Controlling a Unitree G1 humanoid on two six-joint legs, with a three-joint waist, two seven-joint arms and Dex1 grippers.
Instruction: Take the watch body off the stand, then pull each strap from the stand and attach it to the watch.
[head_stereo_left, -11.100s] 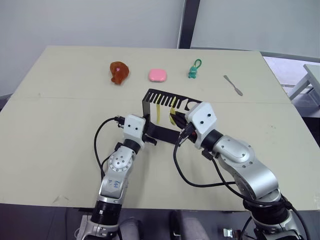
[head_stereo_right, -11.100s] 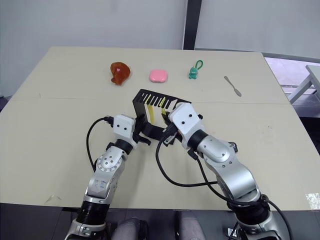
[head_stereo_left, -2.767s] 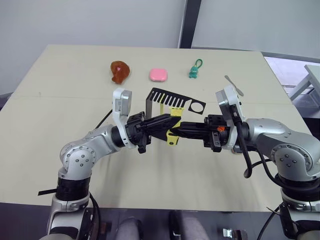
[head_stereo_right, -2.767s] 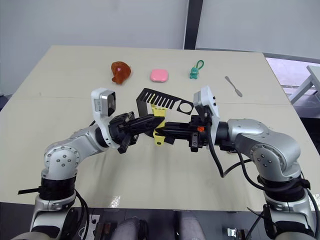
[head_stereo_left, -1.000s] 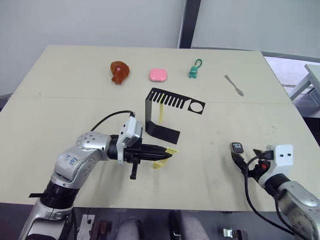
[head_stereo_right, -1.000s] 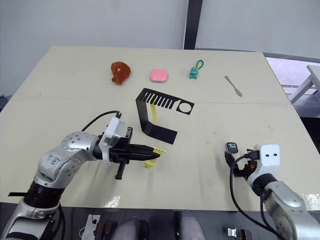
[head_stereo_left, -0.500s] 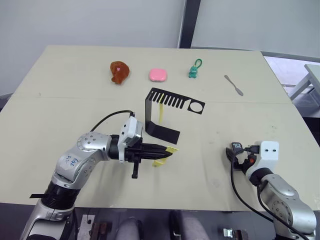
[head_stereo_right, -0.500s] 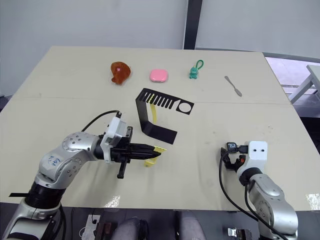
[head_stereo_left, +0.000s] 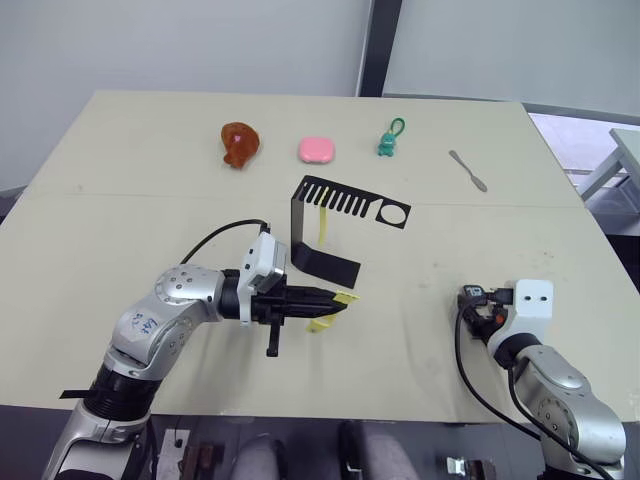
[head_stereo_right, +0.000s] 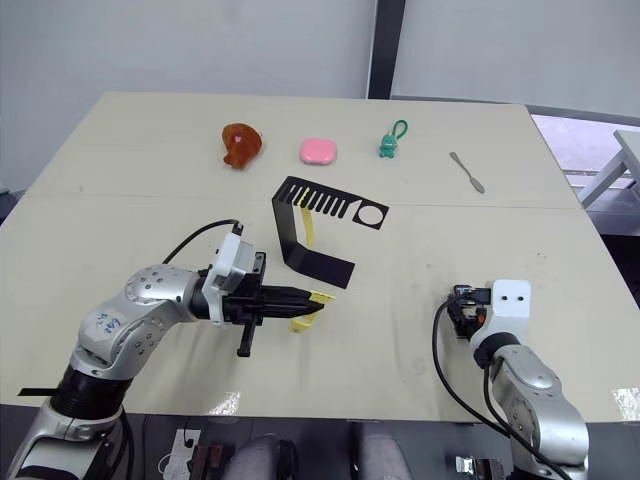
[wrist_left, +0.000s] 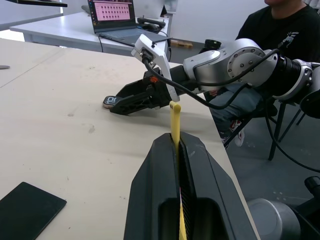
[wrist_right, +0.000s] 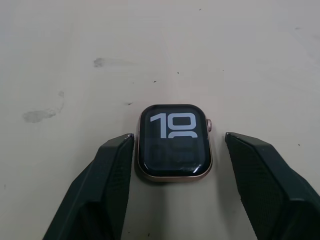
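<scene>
Glossy watch body (wrist_right: 174, 141) (metallic rim), rubbery strap (wrist_left: 175, 121).

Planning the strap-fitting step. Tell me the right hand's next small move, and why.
Probably close the right hand on the watch. The watch lies flat on the table, face up, with that hand's fingers open on either side of it. The left hand is already shut on a yellow strap. Gripping the watch should let the two be brought together.
</scene>
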